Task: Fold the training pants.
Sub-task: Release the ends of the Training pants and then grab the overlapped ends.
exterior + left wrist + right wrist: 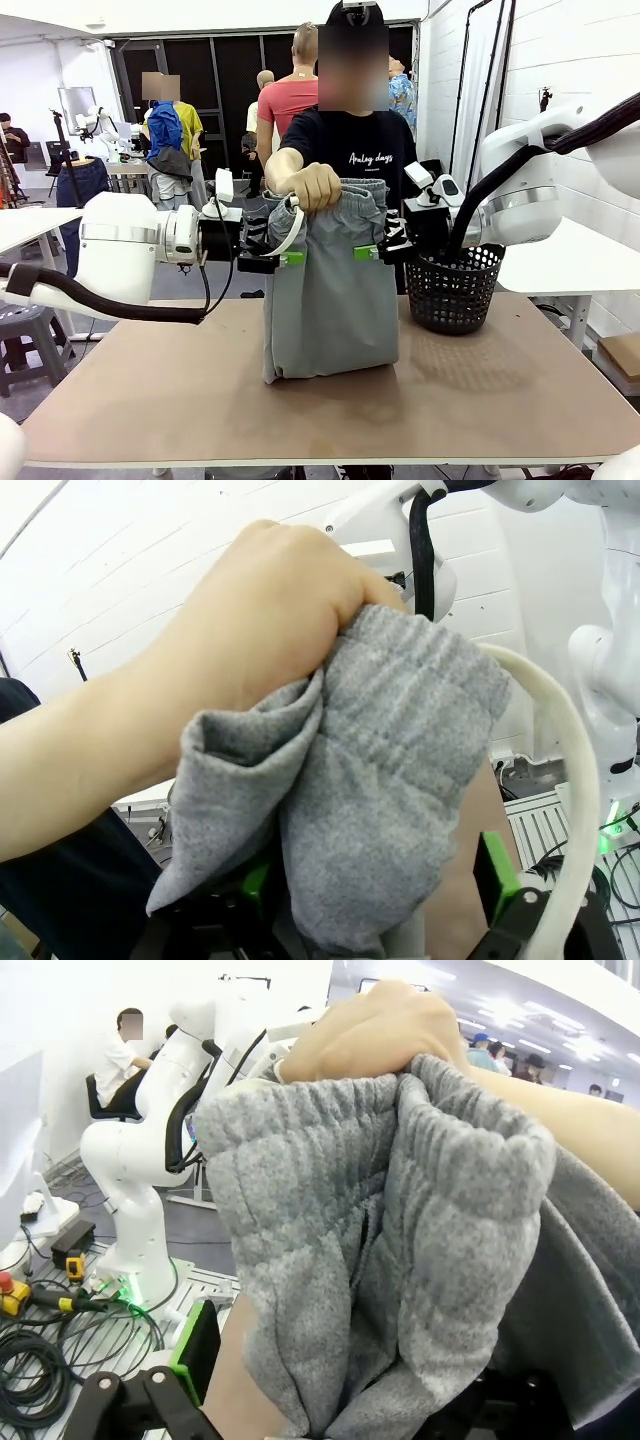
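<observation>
You are looking across a bare brown tabletop (500, 400) on which the folding is already well along. The light grey jersey training pants (330, 300) are hanging upright over the middle of it. Their lower end is resting on the surface and bunching a little, while the gathered waistband is being held up in the air. A fold that doubles them in half is showing. The cloth is doubled but not laid flat on the table, so only part of the work is waiting for you.

A black mesh basket (455, 290) is standing on the table just to the right of the pants (it is taking no part here).

The person's hand (318, 187) is clenching the waistband from above and carrying the garment's weight.

Your left gripper (285, 258) is sitting at the pants' left edge, below the waistband. In its wrist view the green pads (497, 875) are standing wide apart with grey cloth hanging loosely between them, so it is gaping and pinching nothing.

Your right gripper (372, 252) is meeting the opposite edge at the same height. One green pad (195, 1350) is standing well out to the side, clear of the fabric, and the other is lying hidden under cloth. I am reading those jaws as spread too.

A white drawstring (295, 230) is looping down beside the left gripper.
</observation>
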`<act>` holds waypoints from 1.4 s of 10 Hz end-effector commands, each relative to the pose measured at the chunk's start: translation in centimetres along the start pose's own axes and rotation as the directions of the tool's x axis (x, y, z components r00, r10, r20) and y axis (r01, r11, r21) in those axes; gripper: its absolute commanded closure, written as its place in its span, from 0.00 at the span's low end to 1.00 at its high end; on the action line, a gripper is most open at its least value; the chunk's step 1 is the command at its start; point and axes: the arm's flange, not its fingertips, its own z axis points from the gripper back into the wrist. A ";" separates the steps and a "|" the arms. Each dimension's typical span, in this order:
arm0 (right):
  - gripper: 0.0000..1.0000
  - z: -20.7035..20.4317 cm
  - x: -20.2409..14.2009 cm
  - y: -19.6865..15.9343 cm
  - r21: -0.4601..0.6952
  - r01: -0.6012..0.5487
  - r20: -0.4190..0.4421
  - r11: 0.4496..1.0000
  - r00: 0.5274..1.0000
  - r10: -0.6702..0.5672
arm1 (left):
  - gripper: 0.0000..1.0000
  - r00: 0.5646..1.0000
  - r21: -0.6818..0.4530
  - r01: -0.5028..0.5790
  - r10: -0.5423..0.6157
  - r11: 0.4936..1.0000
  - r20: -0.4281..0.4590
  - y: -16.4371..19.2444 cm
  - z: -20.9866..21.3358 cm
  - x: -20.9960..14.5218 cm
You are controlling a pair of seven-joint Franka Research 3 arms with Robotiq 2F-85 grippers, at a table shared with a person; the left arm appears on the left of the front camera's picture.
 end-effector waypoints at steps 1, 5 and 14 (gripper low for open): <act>0.00 0.1 0.4 -0.7 -0.003 0.028 0.023 1.000 0.999 -0.028 | 0.00 1.000 0.017 -0.027 0.027 0.999 -0.002 -0.6 0.3 -0.1; 0.00 0.7 0.2 -0.3 -0.009 0.002 -0.042 1.000 0.999 -0.002 | 0.00 0.999 0.064 -0.030 0.031 0.997 -0.030 -1.0 1.1 0.0; 0.00 3.9 0.1 0.5 -0.103 0.042 -0.083 0.994 0.995 -0.051 | 0.00 0.997 0.173 -0.043 0.054 0.984 -0.059 -1.3 2.8 -0.1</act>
